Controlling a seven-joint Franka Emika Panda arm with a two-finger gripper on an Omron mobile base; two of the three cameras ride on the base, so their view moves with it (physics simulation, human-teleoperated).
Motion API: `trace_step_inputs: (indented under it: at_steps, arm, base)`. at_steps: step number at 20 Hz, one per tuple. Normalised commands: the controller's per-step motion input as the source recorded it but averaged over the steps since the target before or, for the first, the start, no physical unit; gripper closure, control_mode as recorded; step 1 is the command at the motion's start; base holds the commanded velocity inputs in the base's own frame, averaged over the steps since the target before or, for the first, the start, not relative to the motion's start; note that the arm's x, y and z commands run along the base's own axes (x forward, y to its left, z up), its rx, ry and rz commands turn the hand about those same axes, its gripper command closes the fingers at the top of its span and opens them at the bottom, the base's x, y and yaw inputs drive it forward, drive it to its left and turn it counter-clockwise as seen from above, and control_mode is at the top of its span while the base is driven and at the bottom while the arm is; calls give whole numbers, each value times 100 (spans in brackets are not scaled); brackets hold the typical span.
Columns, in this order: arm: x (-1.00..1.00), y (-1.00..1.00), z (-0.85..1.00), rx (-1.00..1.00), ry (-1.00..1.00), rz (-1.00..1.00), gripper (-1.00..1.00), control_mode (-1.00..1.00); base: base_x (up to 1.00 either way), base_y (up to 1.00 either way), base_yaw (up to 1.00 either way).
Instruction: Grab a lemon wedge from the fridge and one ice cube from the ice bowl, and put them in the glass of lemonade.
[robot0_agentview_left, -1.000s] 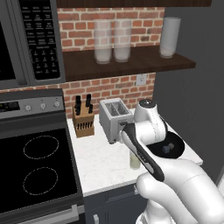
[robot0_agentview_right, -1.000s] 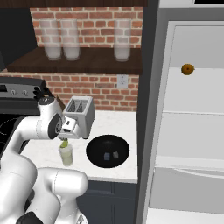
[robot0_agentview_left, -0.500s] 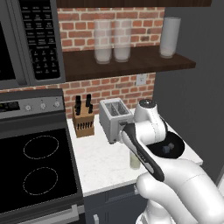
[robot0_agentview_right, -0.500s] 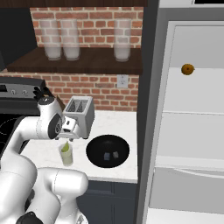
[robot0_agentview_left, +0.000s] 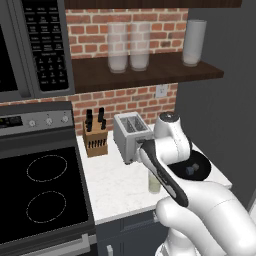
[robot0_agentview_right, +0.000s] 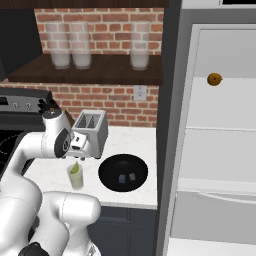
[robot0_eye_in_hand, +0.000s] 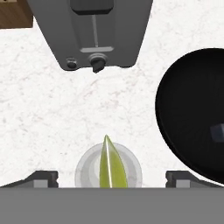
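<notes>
Hand view: the gripper (robot0_eye_in_hand: 111, 178) is spread wide above the glass (robot0_eye_in_hand: 108, 171), and the wedge (robot0_eye_in_hand: 109, 165) is seen resting in it. The ice bowl (robot0_eye_in_hand: 192, 113) sits just beside; the glass could be knocked over if the arm is swung low toward it.

White marble counter (robot0_eye_in_hand: 39, 113) carries the toaster (robot0_agentview_right: 91, 131), knife block (robot0_agentview_left: 95, 141), black bowl (robot0_agentview_right: 123, 172) and lemonade glass (robot0_agentview_right: 76, 176).

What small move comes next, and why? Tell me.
Probably lift the open hand and swing it toward the wide black ice bowl: the yellow-green lemon wedge already sits in the small clear glass of lemonade, and ice cubes remain in the bowl.
</notes>
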Motion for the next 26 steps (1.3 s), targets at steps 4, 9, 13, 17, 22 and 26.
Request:
trace_step_inputs:
  at_steps: [4, 9, 13, 17, 22, 26]
  arm:
    - [-4, -24, 20, 4, 0, 0, -100, -100]
    - [-1, -42, 15, 8, 0, -1, -100, -100]
    - [0, -44, 6, 7, 0, -1, -100, -100]
    - [0, -39, 1, 5, 0, 0, -100, -100]
    - [0, -38, 0, 4, 0, 0, -100, -100]
    - [0, -31, 0, 3, 0, 0, -100, -100]
  base:
    - [0, 0, 0]
    - [0, 0, 0]
    - [0, 0, 0]
    - [0, 0, 0]
    - [0, 0, 0]
    - [0, 0, 0]
